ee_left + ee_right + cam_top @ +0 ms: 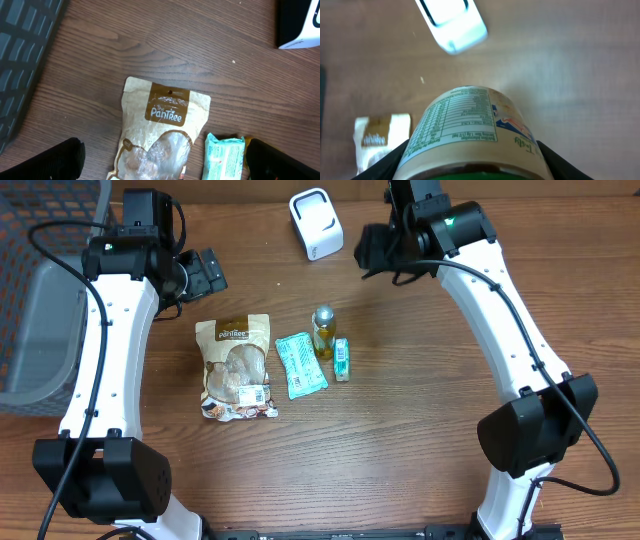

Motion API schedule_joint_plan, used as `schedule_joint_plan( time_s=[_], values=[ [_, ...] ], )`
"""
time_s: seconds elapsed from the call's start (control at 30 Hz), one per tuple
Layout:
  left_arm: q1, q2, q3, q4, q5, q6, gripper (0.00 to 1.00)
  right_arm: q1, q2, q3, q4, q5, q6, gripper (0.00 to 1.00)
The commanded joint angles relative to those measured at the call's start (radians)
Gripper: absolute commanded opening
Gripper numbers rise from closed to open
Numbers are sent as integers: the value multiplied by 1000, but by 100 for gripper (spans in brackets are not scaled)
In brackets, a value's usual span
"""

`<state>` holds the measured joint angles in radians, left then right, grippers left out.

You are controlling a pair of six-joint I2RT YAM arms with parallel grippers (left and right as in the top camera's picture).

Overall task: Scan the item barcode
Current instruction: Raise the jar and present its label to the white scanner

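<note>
Can [470, 125], long axis toward white scanner [451, 22]

Brown wood-grain counter [400, 450]. Mid-counter cluster: tan snack pouch [237, 367] lying flat, its brown label toward the far edge. Teal packet [300, 365] lies flat just to its right. Small bottle [323, 331] of yellow liquid sits by the packet's far right corner, with a green-and-white box [342, 360] just beside it. White scanner [316, 223] well apart, near the far edge. Grey bin [35, 330] at the left edge.

Pouch [237, 368] left of packet [300, 364]; bottle [323, 331], small box [342, 360] right; scanner [316, 223] behind row.
</note>
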<state>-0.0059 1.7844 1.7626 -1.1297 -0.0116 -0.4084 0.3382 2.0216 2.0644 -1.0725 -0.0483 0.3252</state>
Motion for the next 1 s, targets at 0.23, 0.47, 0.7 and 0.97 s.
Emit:
schedule_joint_plan(
  time_s=[0.23,0.47,0.7,0.97],
  values=[
    [-1,-11,18,1,2,13,100,5,90,16,413,32,-20,4],
    [-1,-11,18,1,2,13,100,7,224,16,723,29,-20,4],
    [-1,-11,18,1,2,13,100,10,318,16,875,28,-18,4],
    [-1,-11,18,1,2,13,100,22,356,16,999,26,-16,4]
  ],
)
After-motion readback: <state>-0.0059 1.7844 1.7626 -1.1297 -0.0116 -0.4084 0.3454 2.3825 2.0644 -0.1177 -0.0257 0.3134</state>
